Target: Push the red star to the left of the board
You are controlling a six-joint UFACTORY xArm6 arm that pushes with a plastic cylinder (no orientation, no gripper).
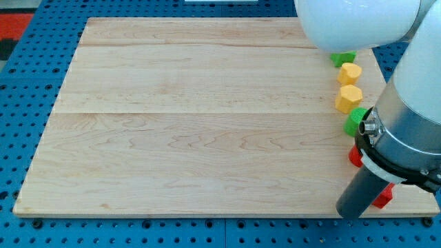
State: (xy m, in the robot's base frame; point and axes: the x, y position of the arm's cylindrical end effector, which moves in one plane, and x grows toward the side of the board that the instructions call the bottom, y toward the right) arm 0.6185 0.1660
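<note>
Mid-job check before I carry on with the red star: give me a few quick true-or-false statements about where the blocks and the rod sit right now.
1. All visible blocks sit near the board's right edge. True.
2. Two yellow blocks lie in the board's middle. False: they are by the right edge, one above the other.
3. A green block lies just below the lower yellow one. True.
4. The red pieces are at the view's left. False: bottom right, partly hidden by the arm.
5. My tip is at the bottom right. True.
</note>
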